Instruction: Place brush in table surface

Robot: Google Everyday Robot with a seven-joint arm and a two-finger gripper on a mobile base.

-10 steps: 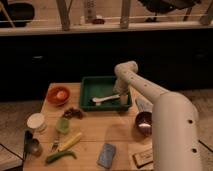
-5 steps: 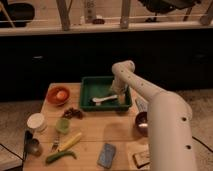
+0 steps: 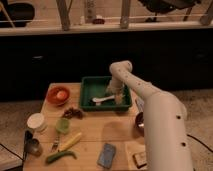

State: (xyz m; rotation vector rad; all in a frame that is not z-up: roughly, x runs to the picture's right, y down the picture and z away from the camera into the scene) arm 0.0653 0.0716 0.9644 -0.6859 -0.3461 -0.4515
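The white brush [image 3: 103, 100] lies in the green tray [image 3: 90, 82], with its wider head to the left and its handle pointing right. My gripper [image 3: 116, 96] hangs down into the tray at the handle end of the brush, right beside or on it. I cannot tell whether it touches the brush. The white arm [image 3: 150, 105] reaches in from the lower right. The light wooden table surface [image 3: 100, 132] spreads out in front of the tray.
An orange bowl [image 3: 58, 94], a dark red cluster [image 3: 73, 113], a white cup [image 3: 36, 121] and a small green cup [image 3: 62, 125] stand at the left. Yellow-green sticks [image 3: 69, 143], a blue flat item [image 3: 106, 155] and a tan block [image 3: 140, 159] lie in front.
The gripper has shifted slightly left along the tray toward the brush. The brush still lies in the tray.
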